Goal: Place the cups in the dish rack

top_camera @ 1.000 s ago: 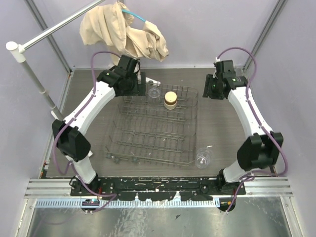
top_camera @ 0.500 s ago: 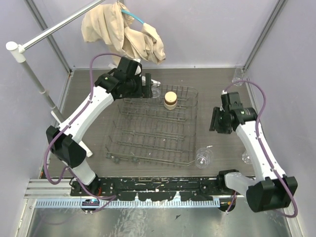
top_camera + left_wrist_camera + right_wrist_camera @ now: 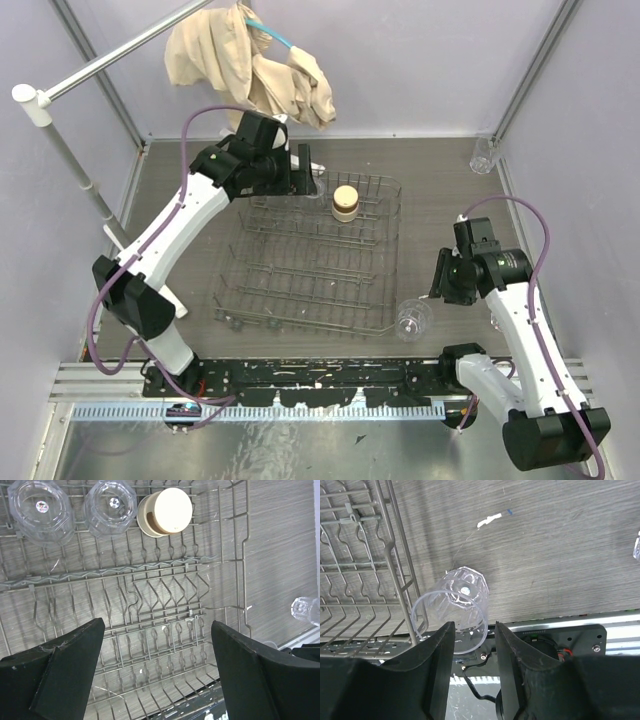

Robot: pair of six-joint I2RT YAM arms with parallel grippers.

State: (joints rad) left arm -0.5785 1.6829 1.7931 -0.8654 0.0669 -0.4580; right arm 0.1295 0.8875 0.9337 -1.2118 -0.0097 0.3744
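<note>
Spread the half-open, empty right tool (image 3: 474, 627) wider, then lower it astride the upright cup (image 3: 452, 605) just beside the rack (image 3: 395, 545), clear of the wire, with the left tool (image 3: 157, 625) wide open and empty.

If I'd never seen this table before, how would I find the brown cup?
Look for the big grey wire dish rack in the middle of the table. Along its far edge, three cups sit in a row. Two are clear tumblers; the tan cup, with its cream-coloured end, is the only one you cannot see through.
</note>
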